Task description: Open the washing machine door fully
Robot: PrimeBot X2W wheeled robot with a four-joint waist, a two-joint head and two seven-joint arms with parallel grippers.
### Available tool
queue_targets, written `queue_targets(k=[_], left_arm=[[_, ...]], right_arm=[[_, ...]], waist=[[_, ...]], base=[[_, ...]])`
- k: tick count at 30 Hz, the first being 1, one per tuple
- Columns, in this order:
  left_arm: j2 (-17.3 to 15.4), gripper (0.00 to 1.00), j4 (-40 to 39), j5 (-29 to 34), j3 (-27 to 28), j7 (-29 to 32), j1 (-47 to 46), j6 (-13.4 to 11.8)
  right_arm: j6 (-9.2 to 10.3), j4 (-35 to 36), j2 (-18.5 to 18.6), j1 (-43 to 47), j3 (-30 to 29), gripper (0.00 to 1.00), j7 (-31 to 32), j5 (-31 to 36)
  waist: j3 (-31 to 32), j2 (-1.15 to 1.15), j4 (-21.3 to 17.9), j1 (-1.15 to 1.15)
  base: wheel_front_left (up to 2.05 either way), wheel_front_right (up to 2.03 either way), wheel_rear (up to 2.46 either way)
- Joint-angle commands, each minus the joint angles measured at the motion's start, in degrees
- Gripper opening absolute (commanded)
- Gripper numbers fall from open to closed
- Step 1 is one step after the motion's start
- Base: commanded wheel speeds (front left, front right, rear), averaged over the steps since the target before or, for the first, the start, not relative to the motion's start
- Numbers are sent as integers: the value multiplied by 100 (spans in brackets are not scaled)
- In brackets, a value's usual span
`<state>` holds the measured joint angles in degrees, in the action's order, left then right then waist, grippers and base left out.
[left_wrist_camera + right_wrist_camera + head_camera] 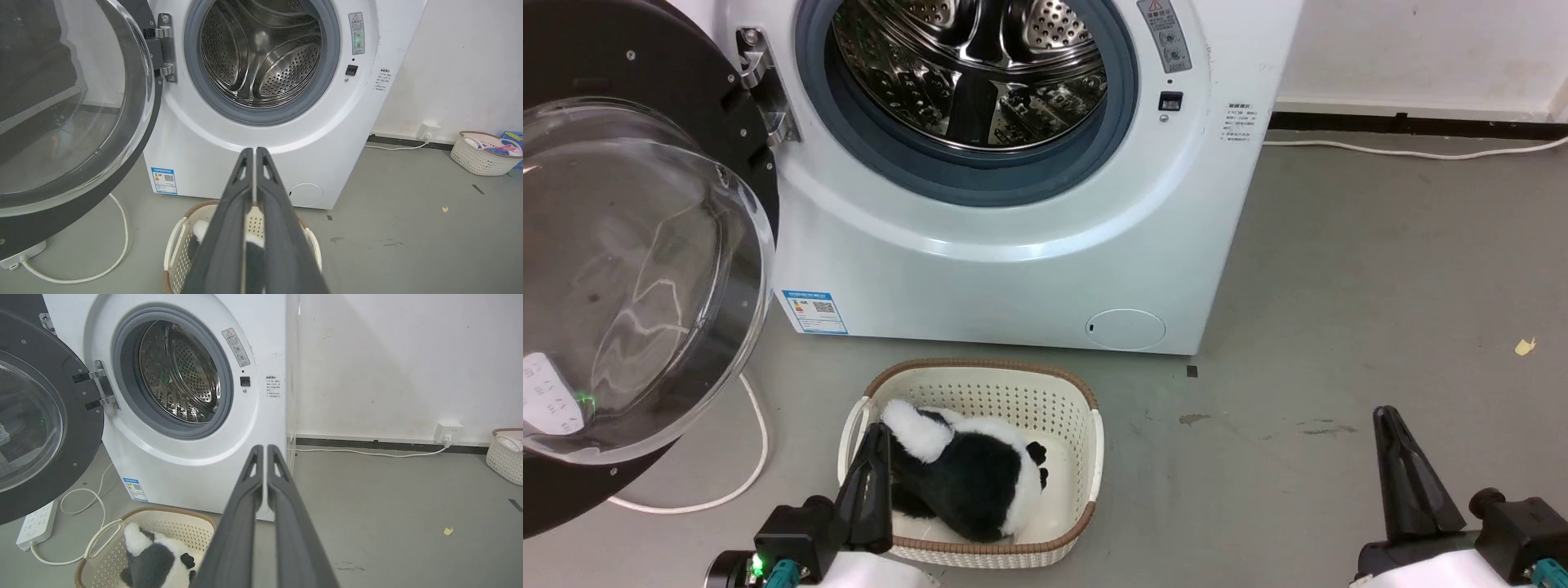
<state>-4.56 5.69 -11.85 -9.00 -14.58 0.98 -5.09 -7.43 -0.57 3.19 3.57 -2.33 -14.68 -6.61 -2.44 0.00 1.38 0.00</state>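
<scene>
The washing machine (1013, 269) (212, 139) (179, 465) is white, and its steel drum (972, 65) is exposed. The washing machine door (637, 278) (65, 106) (36, 424), black rim around a clear glass bowl, is swung wide to the left on its hinge (764, 86). Over the basket at the lower left, my left gripper (878, 429) (254, 151) is shut with nothing in it, well apart from the door. My right gripper (1387, 412) (264, 448) is shut and empty at the lower right, above the bare floor.
A cream basket (980, 384) (171, 518) holding a black-and-white plush toy (968, 478) stands on the floor before the machine. A white cable (756, 457) and power strip (36, 524) lie under the door. Another basket (484, 153) sits by the wall at right.
</scene>
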Motion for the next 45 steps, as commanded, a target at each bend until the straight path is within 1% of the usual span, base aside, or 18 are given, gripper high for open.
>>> queue_targets(k=[1,45], left_arm=[[1,0,-7,18,9,16,-1,7],[61,0,-208,434,327,531,-36,186]], right_arm=[[0,1,0,-5,5,0,18,10],[-2,21,-11,-131,86,0,535,242]], waist=[[2,0,-1,0],[88,0,-50,0]], base=[[0,0,0],[0,0,0]])
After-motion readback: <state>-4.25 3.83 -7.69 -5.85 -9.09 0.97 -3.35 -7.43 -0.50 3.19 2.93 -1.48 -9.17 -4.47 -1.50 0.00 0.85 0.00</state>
